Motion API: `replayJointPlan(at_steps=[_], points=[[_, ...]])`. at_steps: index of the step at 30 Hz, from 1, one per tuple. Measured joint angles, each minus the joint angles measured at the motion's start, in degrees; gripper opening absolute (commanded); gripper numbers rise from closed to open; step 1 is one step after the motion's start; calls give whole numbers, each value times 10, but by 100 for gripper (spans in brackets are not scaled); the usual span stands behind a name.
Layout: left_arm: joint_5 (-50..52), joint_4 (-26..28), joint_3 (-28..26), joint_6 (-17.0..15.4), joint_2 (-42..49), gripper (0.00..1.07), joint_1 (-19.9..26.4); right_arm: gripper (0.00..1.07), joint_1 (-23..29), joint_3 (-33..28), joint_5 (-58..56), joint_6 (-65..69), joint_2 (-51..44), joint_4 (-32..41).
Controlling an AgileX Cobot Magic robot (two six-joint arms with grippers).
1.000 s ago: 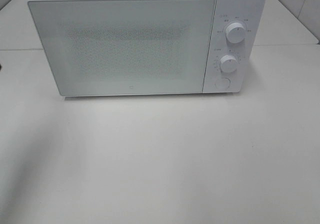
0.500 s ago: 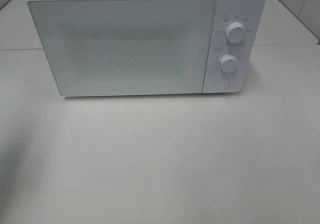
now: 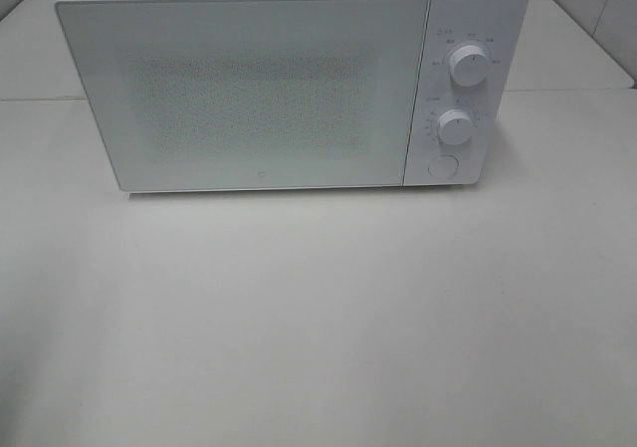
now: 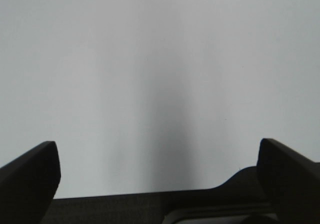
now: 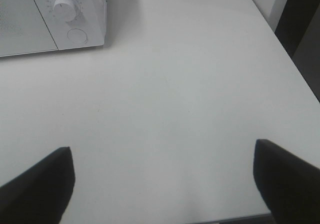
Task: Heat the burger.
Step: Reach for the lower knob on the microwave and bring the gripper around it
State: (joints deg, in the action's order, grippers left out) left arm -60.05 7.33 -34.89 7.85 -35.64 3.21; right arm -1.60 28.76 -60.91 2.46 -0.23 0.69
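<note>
The burger is not visible in any view. It may sit behind the closed door, but the speckled window is too milky to tell. The left gripper [image 4: 157,156] stands spread wide with nothing between its dark, blunt, matte fingers, and only the bare matte white tabletop [image 4: 160,59] lies beneath and ahead of it. The right gripper [image 5: 162,161] is also wide apart and empty. Ahead of it and off to one side, well apart, is the boxy white microwave oven [image 5: 30,19], with a smooth, glossy plastic casing. The flat glass door [image 3: 244,94] has a dotted mesh panel and is flush shut. Beside the door are two round ribbed white knobs, the upper knob [image 3: 468,65] above the lower knob [image 3: 455,126], with a flat circular button [image 3: 442,166] beneath them. A burger would likely be light, soft and easily squashed, with layers that can slide apart. It is best held low on opposite sides of the bun with gentle pressure and kept level. The hard, slick door looks to need opening first.
</note>
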Motion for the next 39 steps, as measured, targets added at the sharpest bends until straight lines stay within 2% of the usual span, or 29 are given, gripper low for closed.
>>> replayJointPlan(at_steps=[2, 3, 5, 7, 18, 39], points=[[-1, 0, 7, 0, 30, 102, 0, 94, 0, 0, 0, 0, 0, 0], [-1, 0, 21, 0, 81, 102, 0, 94, 0, 0, 0, 0, 0, 0], [-1, 0, 25, 0, 108, 102, 0, 94, 0, 0, 0, 0, 0, 0], [-1, 1, 42, 0, 174, 102, 0, 94, 0, 0, 0, 0, 0, 0], [-1, 5, 60, 0, 339, 102, 0, 94, 0, 0, 0, 0, 0, 0], [-1, 13, 60, -19, 359, 102, 0, 94, 0, 0, 0, 0, 0, 0]])
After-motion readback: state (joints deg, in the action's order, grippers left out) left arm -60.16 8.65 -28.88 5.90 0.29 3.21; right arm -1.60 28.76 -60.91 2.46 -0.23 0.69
